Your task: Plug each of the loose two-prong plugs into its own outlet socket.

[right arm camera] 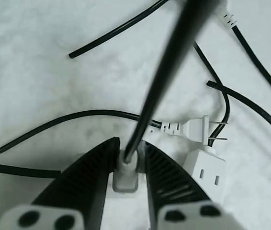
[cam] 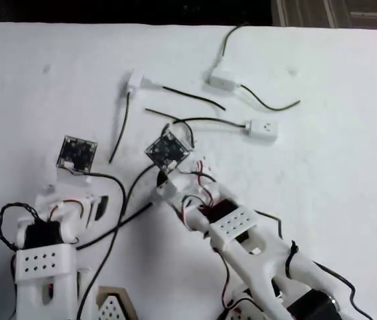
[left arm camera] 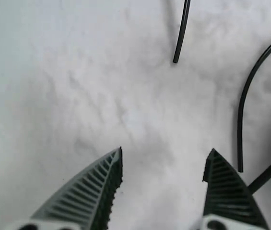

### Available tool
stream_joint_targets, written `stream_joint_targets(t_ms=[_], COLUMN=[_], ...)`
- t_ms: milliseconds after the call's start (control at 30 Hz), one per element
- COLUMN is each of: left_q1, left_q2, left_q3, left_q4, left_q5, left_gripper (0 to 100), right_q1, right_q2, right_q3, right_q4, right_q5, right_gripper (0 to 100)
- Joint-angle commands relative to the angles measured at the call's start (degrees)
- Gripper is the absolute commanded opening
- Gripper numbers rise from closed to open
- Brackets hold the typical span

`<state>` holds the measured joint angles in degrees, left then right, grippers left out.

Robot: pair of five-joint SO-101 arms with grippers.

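Two tools, right tool (right arm camera: 129, 143) clenching a white cord end (right arm camera: 124, 179), left tool (left arm camera: 166, 151) hanging released above my tabletop (left arm camera: 77, 86), plug (right arm camera: 193, 128) lying beside socket (right arm camera: 206, 173).

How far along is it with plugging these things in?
Two pairs look plugged in already; another plug lies, prongs bare, beside a socket. In hand: the right gripper is shut on a white connector. The left gripper hangs open over the table. The other pairings are left.
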<state>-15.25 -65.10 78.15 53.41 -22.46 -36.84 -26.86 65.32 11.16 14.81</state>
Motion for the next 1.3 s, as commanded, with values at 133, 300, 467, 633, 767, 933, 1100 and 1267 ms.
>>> stream_joint_targets(t_ms=[133,300,467,633,767,933,1100,1267], left_q1=[-0.4,-0.4,-0.4,-0.4,-0.4,-0.4,-0.4,-0.4], left_q2=[-1.36,-1.36,-1.36,-1.36,-1.36,-1.36,-1.36,-1.36], left_q3=[-0.35,-0.35,-0.35,-0.35,-0.35,-0.35,-0.26,-0.26], left_q4=[-0.79,-0.79,-0.79,-0.7,-0.7,-0.7,-0.7,-0.7], left_q5=[0.44,0.44,0.44,0.44,0.44,0.35,0.35,0.35], left_gripper=[28,28,28,28,28,28,28,28], right_q1=[-0.22,1.27,1.45,1.36,1.54,1.54,1.63,1.63], right_q2=[0.04,0.4,6.64,9.8,9.8,10.15,10.51,11.03], right_q3=[-0.35,-0.53,-1.41,-2.46,-2.2,-2.11,-1.85,-1.85], right_q4=[-1.1,-1.1,-5.41,-5.85,-5.58,-2.33,1.36,3.3], right_q5=[3.69,3.78,3.87,3.87,3.87,3.87,3.87,3.87], right_gripper=[1.8,1.8,1.8,1.8,1.8,1.8,1.8,1.8])
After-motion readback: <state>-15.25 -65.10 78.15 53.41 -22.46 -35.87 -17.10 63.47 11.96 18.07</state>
